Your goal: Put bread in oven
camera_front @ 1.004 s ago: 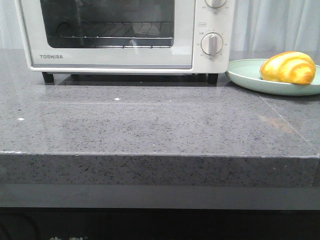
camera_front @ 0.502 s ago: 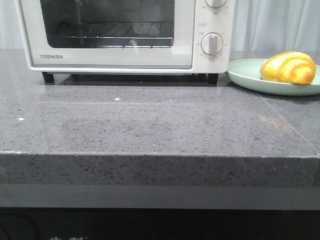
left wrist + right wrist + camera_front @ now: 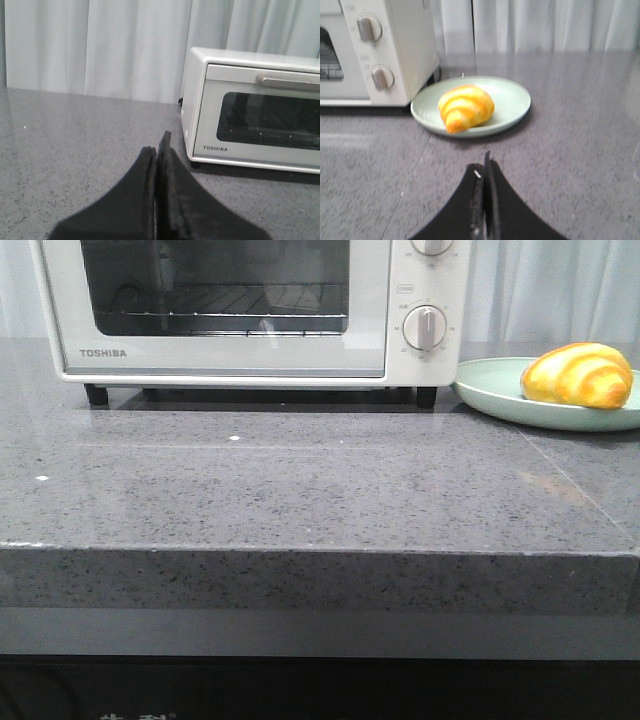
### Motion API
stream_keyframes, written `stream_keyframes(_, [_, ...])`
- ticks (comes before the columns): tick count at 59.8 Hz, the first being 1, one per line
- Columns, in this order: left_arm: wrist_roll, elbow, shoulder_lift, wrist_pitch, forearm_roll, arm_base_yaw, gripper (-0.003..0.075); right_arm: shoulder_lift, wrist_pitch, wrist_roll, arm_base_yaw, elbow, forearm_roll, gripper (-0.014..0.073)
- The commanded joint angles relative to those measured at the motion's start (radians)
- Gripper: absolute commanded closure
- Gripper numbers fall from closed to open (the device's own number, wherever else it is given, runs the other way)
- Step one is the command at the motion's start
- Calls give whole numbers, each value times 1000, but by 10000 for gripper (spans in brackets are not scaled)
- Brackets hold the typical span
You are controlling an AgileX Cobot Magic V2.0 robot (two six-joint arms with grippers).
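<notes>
Pale curtains (image 3: 550,290) hang behind a speckled grey stone table (image 3: 300,490). In the front view the oven (image 3: 250,310) stands at the back of the table on black feet, its glass door closed and the wire rack visible inside, with round dials (image 3: 425,328) on its right side. Just to its right sits a pale green plate (image 3: 500,395), and the bread (image 3: 577,375) lies on it, outside the oven. Nothing in this view has shifted since the earlier frames: oven, plate and bread stay where they were, and neither arm shows.

In the left wrist view the left end effector (image 3: 158,150) hangs over bare table, its two black fingers pressed together with nothing between them. The oven (image 3: 250,110) stands ahead of it, door shut, handle along the top edge.

In the right wrist view the right end effector (image 3: 485,167) is likewise closed on nothing, fingers touching. The bread (image 3: 465,107) rests on the plate (image 3: 512,97) beyond the fingertips, apart from them, with the oven's dial side (image 3: 385,50) just beside the plate.
</notes>
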Motion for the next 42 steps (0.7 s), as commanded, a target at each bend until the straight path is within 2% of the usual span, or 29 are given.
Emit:
stream_keyframes(1, [-6, -95, 125, -15, -12, -2, 741, 96, 25, -3, -5, -96, 6, 652])
stream_keyframes(8, [-6, -161, 279, -50, -16, -2, 741, 159, 11, -3, -5, -144, 6, 652])
stream_keyframes(11, [-6, -184, 335, -67, -63, -3, 741, 170, -16, -4, -5, -148, 6, 652])
stream_keyframes(17, [20, -259, 465, -37, -110, -24, 741, 172, -51, -4, -5, -148, 11, 652])
stream_keyframes(28, [108, -442, 684, -63, -108, -191, 741, 172, -10, -4, -5, -148, 63, 652])
stream_keyframes(42, [116, -685, 916, -133, -41, -400, 741, 172, -9, -4, -5, -148, 72, 652])
